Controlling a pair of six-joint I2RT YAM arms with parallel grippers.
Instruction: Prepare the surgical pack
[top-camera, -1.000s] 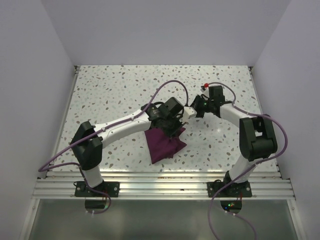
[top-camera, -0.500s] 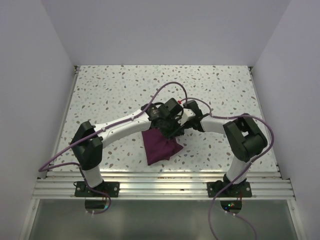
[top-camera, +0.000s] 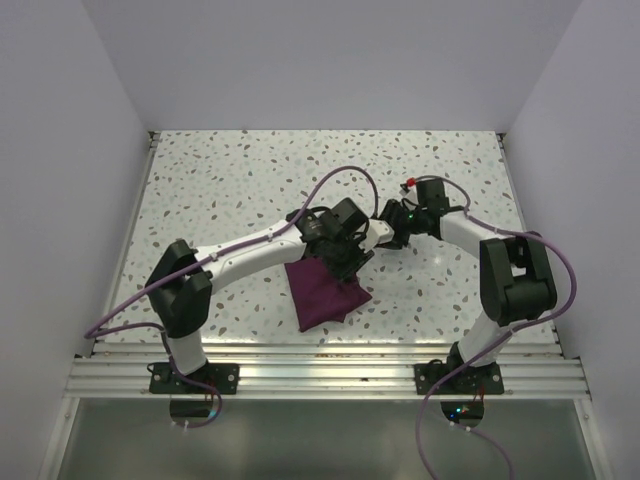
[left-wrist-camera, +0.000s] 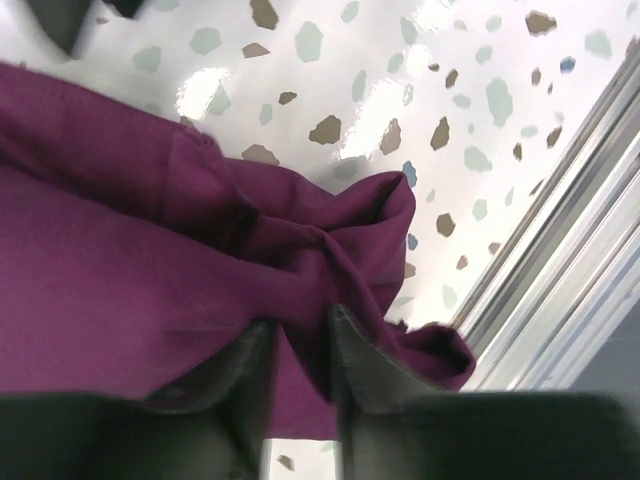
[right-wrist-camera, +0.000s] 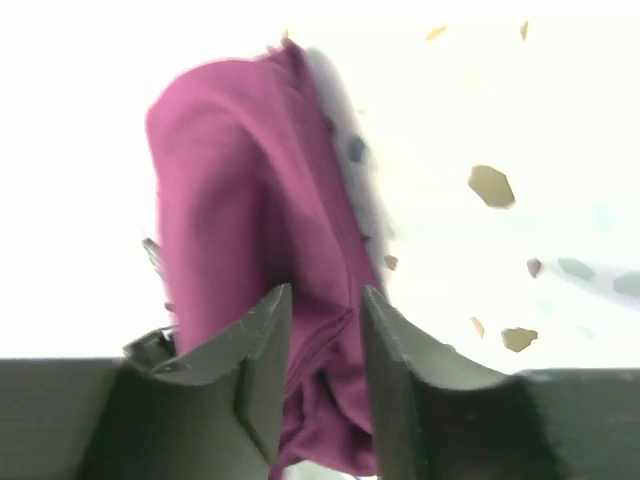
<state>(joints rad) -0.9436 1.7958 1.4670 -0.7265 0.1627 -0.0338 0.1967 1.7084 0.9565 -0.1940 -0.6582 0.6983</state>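
From above, the surgical pack (top-camera: 322, 293) lay as a compact plum bundle near the near edge of the table (top-camera: 220, 180), a little left of its middle, much where it had been a second before. Its outline was slightly tighter at the far right corner. The right arm had swung its elbow in over the middle half a second earlier and had since drawn back toward the right edge. The right gripper (top-camera: 380, 236) remained just beside the left gripper (top-camera: 352, 258) at the bundle's far corner. In the left wrist view, the left gripper (left-wrist-camera: 303, 375) had its fingers (left-wrist-camera: 365, 370) a little open above the purple cloth (left-wrist-camera: 120, 290) with nothing nipped between them, and the near-edge rail (left-wrist-camera: 560, 270) ran close by. In the right wrist view, washed out by glare, the right gripper (right-wrist-camera: 325, 370) likewise had its fingers partly open, with the cloth (right-wrist-camera: 230, 200) beyond them. Judged from this, both arms were working the same corner to finish or tuck a fold. Only cloth showed, so the contents could not be checked.
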